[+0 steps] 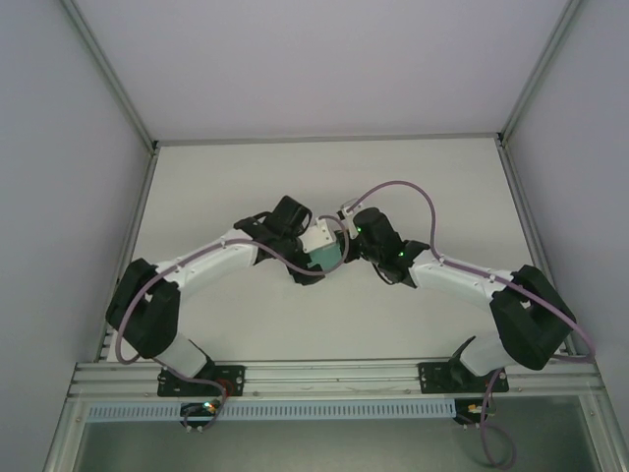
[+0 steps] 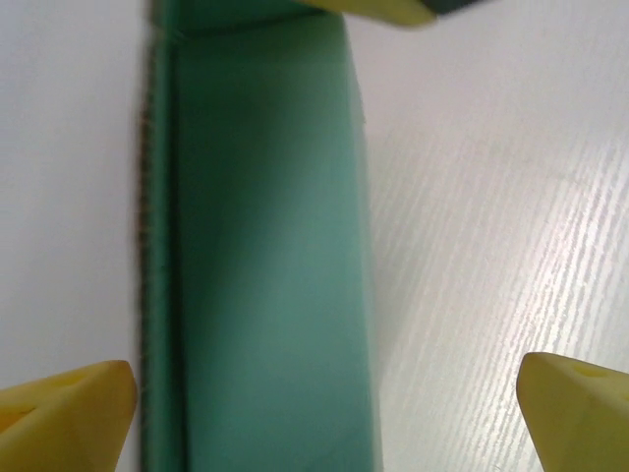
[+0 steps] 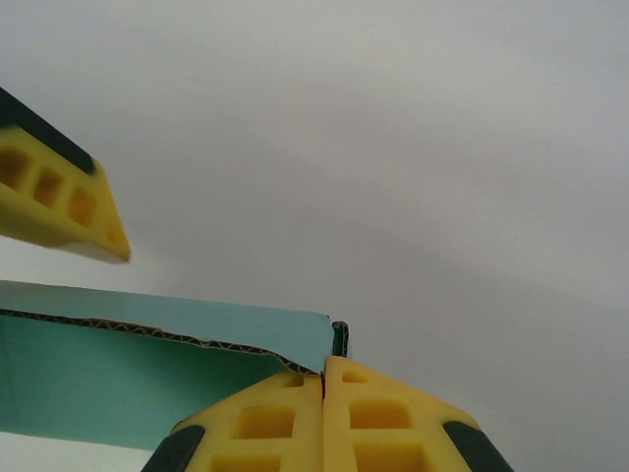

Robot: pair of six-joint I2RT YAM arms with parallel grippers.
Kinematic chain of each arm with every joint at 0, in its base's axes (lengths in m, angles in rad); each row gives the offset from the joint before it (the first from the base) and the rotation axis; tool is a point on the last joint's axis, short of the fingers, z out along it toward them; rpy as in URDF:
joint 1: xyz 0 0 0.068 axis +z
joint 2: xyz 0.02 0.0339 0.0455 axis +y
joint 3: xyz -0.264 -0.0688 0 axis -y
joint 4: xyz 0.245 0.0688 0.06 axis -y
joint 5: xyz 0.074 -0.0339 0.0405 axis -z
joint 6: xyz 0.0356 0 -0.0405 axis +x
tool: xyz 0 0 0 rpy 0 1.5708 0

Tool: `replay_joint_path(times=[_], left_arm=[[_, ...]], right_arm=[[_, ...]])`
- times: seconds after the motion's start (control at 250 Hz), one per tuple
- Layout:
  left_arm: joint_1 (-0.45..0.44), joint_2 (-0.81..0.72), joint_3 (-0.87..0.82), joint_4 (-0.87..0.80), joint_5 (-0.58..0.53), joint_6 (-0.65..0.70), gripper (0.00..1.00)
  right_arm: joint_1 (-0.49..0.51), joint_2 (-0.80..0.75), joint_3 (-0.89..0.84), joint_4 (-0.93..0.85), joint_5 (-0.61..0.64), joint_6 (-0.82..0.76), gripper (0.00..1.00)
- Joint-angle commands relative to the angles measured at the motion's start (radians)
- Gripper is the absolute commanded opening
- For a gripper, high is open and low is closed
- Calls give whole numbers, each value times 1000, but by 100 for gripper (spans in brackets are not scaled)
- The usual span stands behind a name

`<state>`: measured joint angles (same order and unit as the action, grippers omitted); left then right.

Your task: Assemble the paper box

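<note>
The paper box (image 2: 265,246), at the middle of the surface (image 2: 491,246), looks folded into a long sleeve with 1 end unclosed; right claw (image 3: 324,369) pinches its corner, left claw (image 2: 326,379) gapes astride it.

Top camera high, looking down (wide and distant), wrist cameras very close, all sharing the paper box (image 1: 324,254)

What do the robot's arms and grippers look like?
The left arm and right arm both have white links between bulky black joints, and a lilac cable loops along each. Small green lights glow on the right wrist. The fingers are yellow wedges with rectangular hollows and dark backing.
</note>
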<state>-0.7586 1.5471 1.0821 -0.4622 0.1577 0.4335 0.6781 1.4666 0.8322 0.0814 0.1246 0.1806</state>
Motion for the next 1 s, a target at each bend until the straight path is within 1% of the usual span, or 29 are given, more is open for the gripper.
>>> replay_joint_path(times=[0.0, 0.068, 0.128, 0.208, 0.28, 0.327, 0.391, 0.431, 0.527, 0.671, 0.767, 0.867, 0.962, 0.998], left_arm=[[1, -87, -12, 42, -77, -79, 100], [5, -130, -21, 53, -164, -156, 100], [12, -170, -16, 15, -235, -240, 100], [27, -224, -15, -73, -269, -350, 99], [32, -282, -47, -120, -296, -434, 93], [33, -315, -74, -141, -311, -476, 84], [36, -356, -97, -160, -312, -516, 76], [37, -377, -113, -152, -302, -520, 71], [42, -404, -143, -128, -270, -493, 66], [56, -367, -123, -143, -259, -483, 57], [59, -339, -120, -130, -243, -448, 54], [60, -308, -110, -125, -230, -422, 54], [59, -275, -95, -124, -257, -417, 54], [61, -263, -90, -125, -257, -417, 52]], right_arm=[[15, 57, -18, -219, 25, 17, 0], [14, 49, -16, -232, 35, 26, 0], [15, 45, -13, -243, 42, 47, 0], [17, 41, -5, -272, 52, 87, 0], [17, 44, 11, -310, 55, 137, 0], [21, 43, 17, -325, 49, 162, 0], [24, 44, 23, -337, 32, 183, 0], [26, 44, 26, -340, 21, 189, 0], [30, 43, 34, -345, 19, 191, 0], [34, 43, 58, -377, 10, 197, 0], [40, 45, 70, -388, 0, 206, 0], [40, 45, 75, -389, -14, 213, 0], [42, 47, 79, -393, -13, 209, 0], [42, 49, 81, -394, -12, 211, 0]])
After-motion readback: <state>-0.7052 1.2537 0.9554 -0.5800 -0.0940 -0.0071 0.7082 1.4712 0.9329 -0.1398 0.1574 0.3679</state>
